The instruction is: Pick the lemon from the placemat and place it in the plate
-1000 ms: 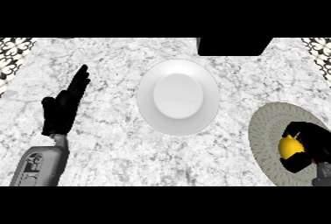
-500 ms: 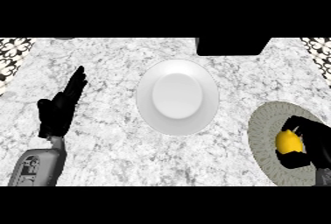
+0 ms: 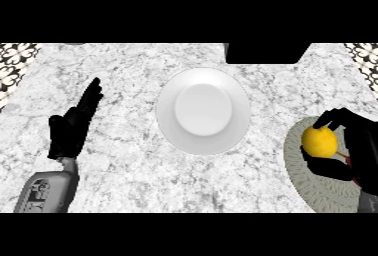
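A yellow lemon (image 3: 320,142) is held at the right edge of the head view, over the round grey-green placemat (image 3: 316,186). My right hand (image 3: 356,145) is shut on the lemon, fingers curled over its top and thumb under it. The white plate (image 3: 203,110) lies in the middle of the marble counter, left of the lemon and apart from it, with nothing on it. My left hand (image 3: 70,128) rests open at the left, fingers pointing up.
A black object (image 3: 266,52) sits at the counter's back edge, behind and right of the plate. Patterned strips (image 3: 16,62) run along the far left and right corners. Bare marble counter (image 3: 125,170) lies between the plate and my left hand.
My right hand has closed on the lemon and carried it up and left, toward the placemat's upper left edge. The left hand has stayed where it was.
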Robot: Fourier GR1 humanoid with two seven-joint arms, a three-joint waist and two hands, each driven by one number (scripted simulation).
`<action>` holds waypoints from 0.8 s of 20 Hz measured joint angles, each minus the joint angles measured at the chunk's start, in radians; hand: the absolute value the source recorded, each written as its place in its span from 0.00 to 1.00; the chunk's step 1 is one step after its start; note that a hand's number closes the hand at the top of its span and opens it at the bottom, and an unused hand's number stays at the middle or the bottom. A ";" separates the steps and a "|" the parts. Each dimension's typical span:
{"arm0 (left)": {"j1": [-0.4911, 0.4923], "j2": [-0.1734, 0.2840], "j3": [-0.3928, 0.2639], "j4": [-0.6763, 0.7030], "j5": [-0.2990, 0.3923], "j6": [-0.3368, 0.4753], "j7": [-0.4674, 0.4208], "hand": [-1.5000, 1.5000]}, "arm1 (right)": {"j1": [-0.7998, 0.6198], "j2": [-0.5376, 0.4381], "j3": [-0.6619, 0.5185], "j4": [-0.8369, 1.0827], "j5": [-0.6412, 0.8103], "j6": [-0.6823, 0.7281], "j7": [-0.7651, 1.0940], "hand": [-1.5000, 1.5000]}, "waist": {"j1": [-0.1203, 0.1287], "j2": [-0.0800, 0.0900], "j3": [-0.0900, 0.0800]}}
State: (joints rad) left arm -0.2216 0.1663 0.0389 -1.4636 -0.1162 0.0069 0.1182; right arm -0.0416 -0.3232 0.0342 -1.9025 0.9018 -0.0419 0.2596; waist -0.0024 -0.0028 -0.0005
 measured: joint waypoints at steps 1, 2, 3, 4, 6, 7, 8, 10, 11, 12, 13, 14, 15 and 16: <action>-0.004 -0.002 0.000 0.002 0.002 -0.003 0.000 0.50 | -0.024 0.010 0.014 -0.011 -0.003 0.014 0.008 1.00 | 0.001 0.000 0.000; -0.004 -0.002 0.003 0.012 0.003 -0.004 -0.013 0.50 | -0.032 0.024 0.032 -0.030 -0.001 0.027 0.019 1.00 | 0.001 0.001 0.000; -0.017 0.006 0.013 0.015 0.009 -0.010 -0.006 0.50 | -0.056 0.037 0.047 -0.035 -0.005 0.044 0.032 1.00 | 0.002 0.001 0.000; -0.017 0.008 0.014 0.012 0.010 -0.014 -0.007 0.50 | -0.084 0.054 0.063 -0.034 -0.007 0.062 0.051 1.00 | 0.004 0.002 0.000; -0.025 0.004 0.015 0.023 0.009 -0.013 -0.008 0.50 | -0.155 0.081 0.072 -0.003 -0.023 0.095 0.079 1.00 | 0.006 0.002 0.000; -0.030 0.000 0.011 0.024 0.003 -0.008 -0.006 0.50 | -0.188 0.102 0.083 0.025 -0.022 0.097 0.090 1.00 | 0.007 0.003 0.000; -0.031 -0.006 0.010 0.025 0.003 -0.005 -0.007 0.50 | -0.230 0.119 0.085 0.055 -0.025 0.104 0.102 1.00 | 0.009 0.003 0.000; -0.022 -0.005 0.011 0.029 0.002 -0.010 -0.021 0.50 | -0.290 0.171 0.112 0.129 -0.006 0.091 0.127 1.00 | 0.012 0.004 0.000; -0.030 -0.005 0.014 0.041 0.002 -0.010 -0.026 0.50 | -0.324 0.199 0.125 0.171 0.008 0.080 0.139 1.00 | 0.013 0.005 0.000; -0.035 -0.013 0.007 0.040 -0.007 -0.001 -0.024 0.50 | -0.350 0.219 0.134 0.204 0.014 0.078 0.145 1.00 | 0.013 0.005 0.000; -0.033 -0.017 0.003 0.036 -0.011 0.002 -0.020 0.50 | -0.378 0.235 0.137 0.246 0.016 0.072 0.142 1.00 | 0.013 0.005 0.000; -0.030 -0.017 0.000 0.020 -0.013 0.002 -0.009 0.50 | -0.403 0.253 0.139 0.290 0.019 0.058 0.132 1.00 | 0.014 0.005 0.000; -0.039 -0.017 -0.001 0.022 -0.017 0.005 -0.003 0.50 | -0.429 0.268 0.144 0.351 0.019 0.031 0.120 1.00 | 0.016 0.005 0.000; -0.048 -0.014 0.007 0.045 -0.015 0.002 -0.017 0.50 | -0.452 0.280 0.161 0.401 0.017 0.003 0.123 1.00 | 0.017 0.006 0.000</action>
State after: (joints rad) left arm -0.2698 0.1525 0.0457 -1.4189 -0.1316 0.0093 0.1011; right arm -0.4933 -0.0436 0.1954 -1.5015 0.9188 -0.0388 0.3828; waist 0.0145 0.0036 -0.0002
